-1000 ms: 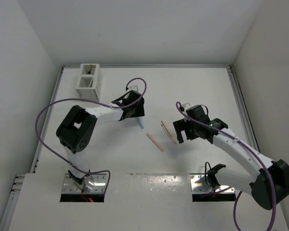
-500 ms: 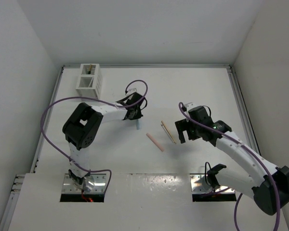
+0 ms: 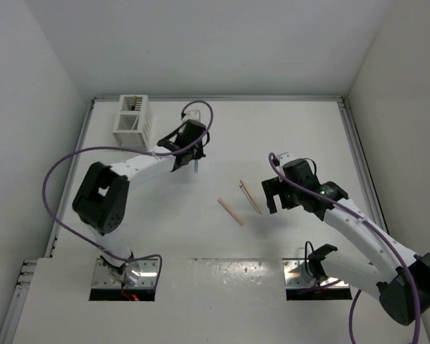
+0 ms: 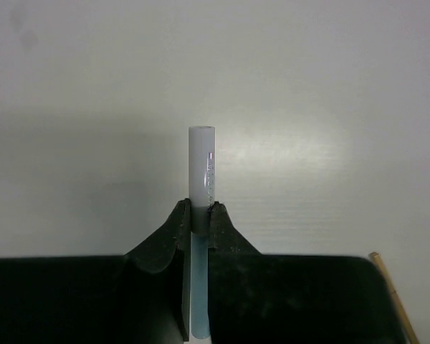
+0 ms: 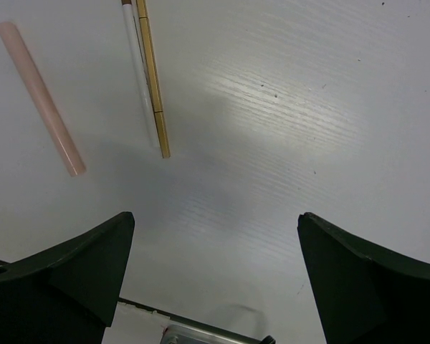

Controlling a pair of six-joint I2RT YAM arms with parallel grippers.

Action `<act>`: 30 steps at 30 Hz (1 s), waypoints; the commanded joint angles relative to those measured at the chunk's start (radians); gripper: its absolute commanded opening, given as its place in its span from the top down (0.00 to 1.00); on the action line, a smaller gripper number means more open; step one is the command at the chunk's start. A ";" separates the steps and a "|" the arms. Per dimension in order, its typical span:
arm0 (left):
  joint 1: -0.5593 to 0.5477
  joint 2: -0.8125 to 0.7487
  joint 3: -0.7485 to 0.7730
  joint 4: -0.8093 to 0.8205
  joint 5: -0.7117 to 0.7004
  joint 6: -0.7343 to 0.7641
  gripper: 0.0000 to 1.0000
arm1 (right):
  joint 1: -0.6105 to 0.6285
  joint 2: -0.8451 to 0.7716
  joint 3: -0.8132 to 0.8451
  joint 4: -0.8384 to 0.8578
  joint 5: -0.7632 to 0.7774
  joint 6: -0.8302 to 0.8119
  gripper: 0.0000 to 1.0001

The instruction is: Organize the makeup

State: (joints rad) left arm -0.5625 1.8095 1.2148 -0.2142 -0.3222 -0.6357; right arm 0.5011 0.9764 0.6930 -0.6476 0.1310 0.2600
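Note:
My left gripper [image 3: 194, 159] [image 4: 201, 209] is shut on a light blue makeup stick [image 4: 201, 168] [image 3: 196, 169], whose pale end pokes out past the fingertips above the white table. A salmon pink stick [image 3: 231, 211] [image 5: 39, 97] lies mid-table. Just right of it, a tan stick [image 3: 251, 197] [image 5: 153, 79] and a thin white stick [image 5: 137, 72] lie side by side. My right gripper [image 3: 269, 199] [image 5: 215, 215] hovers right of that pair, open with nothing between its fingers.
A white slatted box [image 3: 134, 122] stands at the back left, with stick tops [image 3: 134, 102] showing inside. A raised rail [image 3: 355, 143] borders the table on the right. The two arm bases sit at the near edge.
My left gripper closed on the light blue stick and carried it up and back-left, away from the other sticks. The right gripper stayed open and barely shifted.

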 commanded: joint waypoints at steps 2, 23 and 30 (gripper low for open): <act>0.067 -0.217 0.116 0.229 -0.130 0.357 1.00 | 0.005 0.031 0.002 0.048 -0.013 -0.007 0.04; 0.633 0.192 0.325 0.946 0.293 0.687 1.00 | 0.008 0.235 0.089 0.080 -0.030 -0.067 0.05; 0.667 0.237 0.302 0.975 0.385 0.682 1.00 | 0.007 0.266 0.088 0.078 -0.022 -0.079 0.05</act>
State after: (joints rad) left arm 0.1070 2.0491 1.4975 0.6807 -0.0284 0.0647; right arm 0.5018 1.2381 0.7433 -0.5846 0.0967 0.1978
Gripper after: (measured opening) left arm 0.113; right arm 0.951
